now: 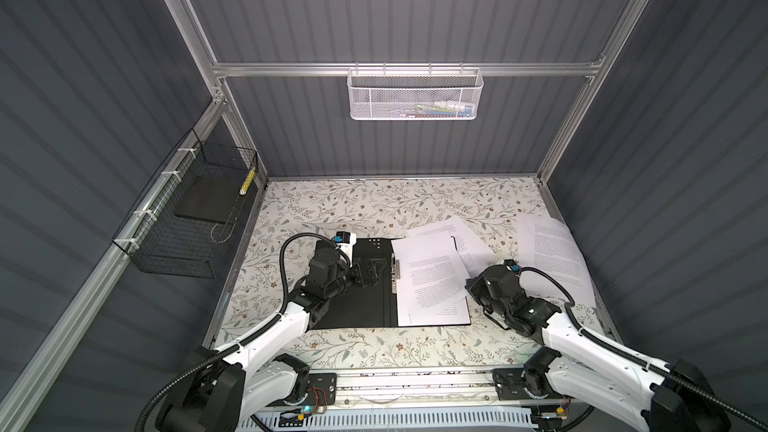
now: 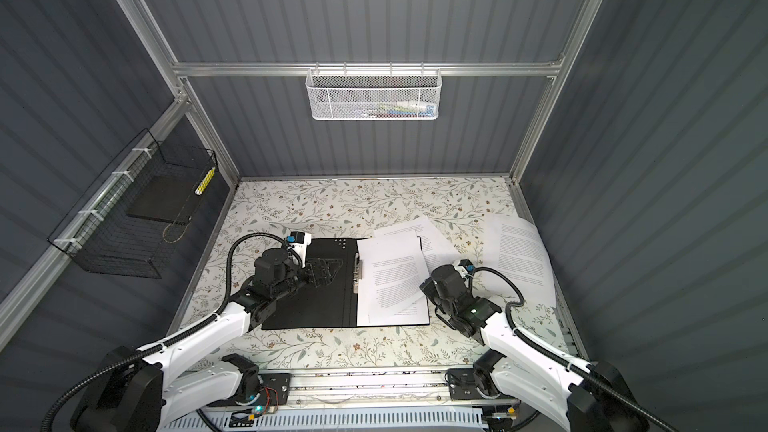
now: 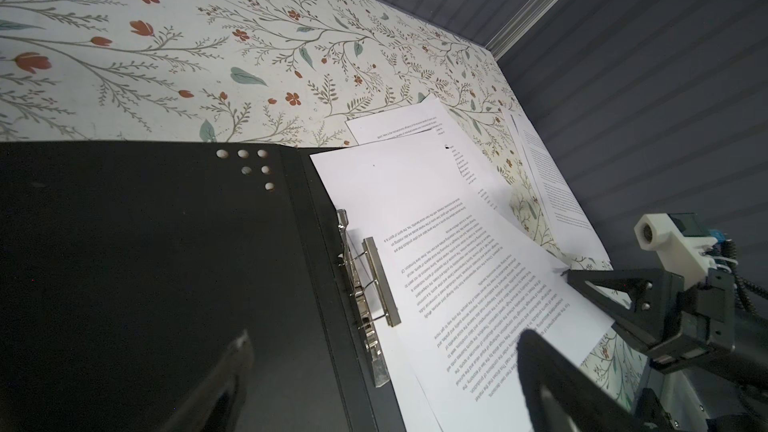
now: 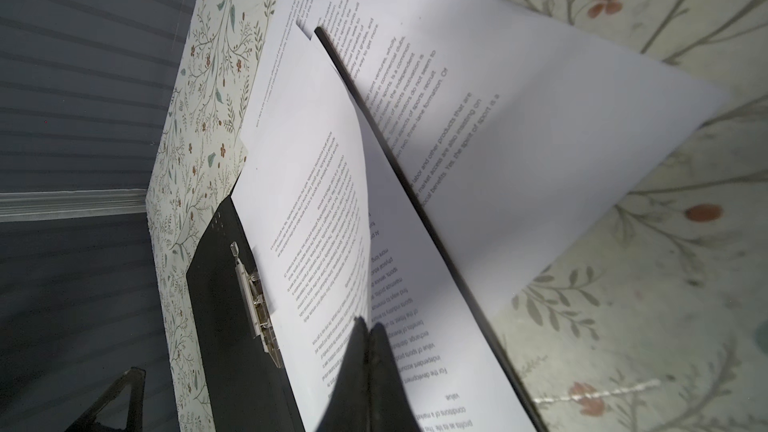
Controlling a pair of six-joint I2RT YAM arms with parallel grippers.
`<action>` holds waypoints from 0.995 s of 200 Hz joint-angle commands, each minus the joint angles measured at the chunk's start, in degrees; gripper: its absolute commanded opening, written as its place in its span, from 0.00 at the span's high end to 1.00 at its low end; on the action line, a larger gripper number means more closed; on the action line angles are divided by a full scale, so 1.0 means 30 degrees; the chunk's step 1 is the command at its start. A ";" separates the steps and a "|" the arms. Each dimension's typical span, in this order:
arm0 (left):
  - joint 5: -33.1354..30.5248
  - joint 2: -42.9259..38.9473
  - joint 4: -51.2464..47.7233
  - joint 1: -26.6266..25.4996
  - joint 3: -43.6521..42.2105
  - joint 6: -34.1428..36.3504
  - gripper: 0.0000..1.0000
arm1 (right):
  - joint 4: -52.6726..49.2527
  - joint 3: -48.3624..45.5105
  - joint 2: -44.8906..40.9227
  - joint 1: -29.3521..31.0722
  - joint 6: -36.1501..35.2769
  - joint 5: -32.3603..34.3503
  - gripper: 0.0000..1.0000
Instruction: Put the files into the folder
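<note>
My floral table (image 1: 374, 201) is boxed in by grey ribbed walls (image 1: 665, 160). The folder (image 1: 353, 309) lies open at centre, black inside up. Some files (image 1: 428, 280) lie askew on its right half, and others lie loose at the right wall. My left gripper (image 1: 370, 274) gapes empty above the left cover. My right gripper (image 4: 370, 328) is closed at the top sheet's right edge, but I cannot tell if it pinches paper. Open tabletop runs along the far side.

Light from above brightens the floral-patterned tabletop (image 1: 374, 201) around the open, flat, black-lined folder (image 1: 365, 309); the ribbed grey walls (image 1: 83, 76) beyond it are dim. White printed paper sheets (image 1: 428, 280) on the folder nearly wash out. In the right wrist view the right gripper (image 4: 370, 328) and tabletop beside the folder are blurred.
</note>
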 commanded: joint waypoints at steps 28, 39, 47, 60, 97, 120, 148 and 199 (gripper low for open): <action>0.0303 -0.0266 -0.0292 -0.0052 0.0008 -0.0171 0.00 | 0.0436 -0.0126 0.0416 0.1160 0.0901 0.1228 0.85; 0.0294 -0.0253 -0.0298 -0.0053 0.0027 -0.0171 0.00 | 0.0499 -0.0112 0.0477 0.1504 0.0975 0.1364 0.81; 0.0253 -0.0251 -0.0330 -0.0061 0.0027 -0.0178 0.00 | 0.0543 -0.0105 0.0530 0.1691 0.1007 0.1393 0.78; 0.0237 -0.0242 -0.0360 -0.0045 0.0035 -0.0171 0.00 | 0.0503 -0.0046 0.0651 0.1929 0.0978 0.1356 0.73; 0.0100 -0.0195 -0.0443 -0.0047 0.0057 -0.0116 0.00 | -0.0579 0.0350 0.0772 0.2324 -0.0065 0.1349 0.51; 0.0043 -0.0210 -0.0488 -0.0053 0.0056 -0.0138 0.00 | -0.1911 0.0861 0.0859 0.2243 -0.1859 0.1331 0.37; 0.0011 -0.0112 -0.0459 -0.0045 0.0068 -0.0089 0.00 | -0.1146 0.1163 0.1386 0.0959 -0.5106 -0.0968 0.23; -0.0174 0.0041 -0.0700 -0.0046 0.0188 0.0084 0.00 | -0.3593 0.3433 0.4126 -0.1797 -0.8732 -0.3542 0.17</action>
